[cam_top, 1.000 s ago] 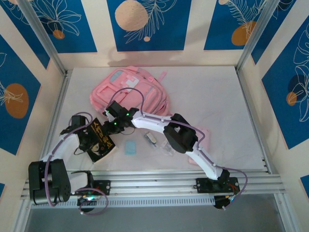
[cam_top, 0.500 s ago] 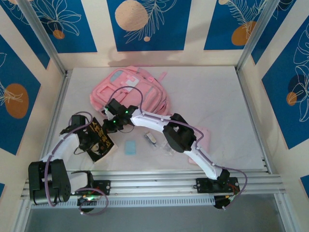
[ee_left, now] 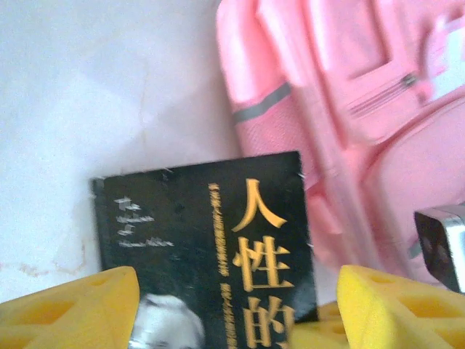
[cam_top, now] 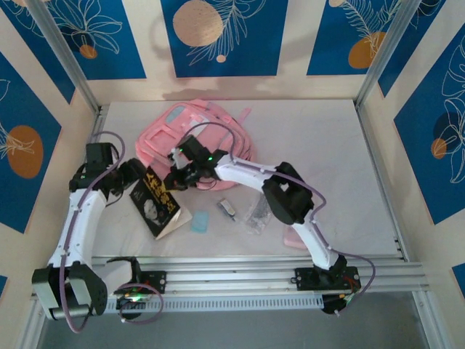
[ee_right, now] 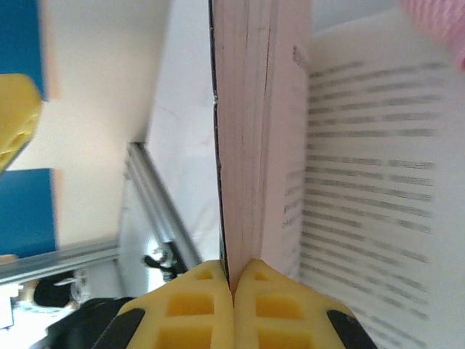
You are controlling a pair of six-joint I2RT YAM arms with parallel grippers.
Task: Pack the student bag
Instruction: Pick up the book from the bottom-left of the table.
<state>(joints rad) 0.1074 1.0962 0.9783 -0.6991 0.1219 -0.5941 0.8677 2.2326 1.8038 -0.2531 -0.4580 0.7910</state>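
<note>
From the top external view, the right end effector (cam_top: 176,179) is shut on the upper edge of a black book (cam_top: 158,206), which is tilted up off the white worktop (cam_top: 312,145). The left end effector (cam_top: 131,176) sits just beside the book's left corner; how far apart its fingers are cannot be told from here. The student bag (cam_top: 196,131) lies flat behind the book, toward the far wall, and the right arm partly covers its near edge. No opening or contents of the bag can be seen. A small light-blue item (cam_top: 200,222) and a clear packet (cam_top: 256,213) lie near the book. A pale pink case (cam_top: 294,236) is mostly hidden under the right arm.

From the left wrist, the left end effector (ee_left: 236,294) is spread wide, with the book (ee_left: 211,240) showing between its yellow fingers (ee_left: 80,305). Contact cannot be judged. The student bag (ee_left: 349,109) is blurred at upper right, touching the book's far corner.

From the right wrist, the right end effector (ee_right: 232,291) is pinched tight on the book (ee_right: 247,145) at its page edge. Blurred print shows to the right, and a pink scrap of the student bag (ee_right: 439,14) is cut off at the corner.
</note>
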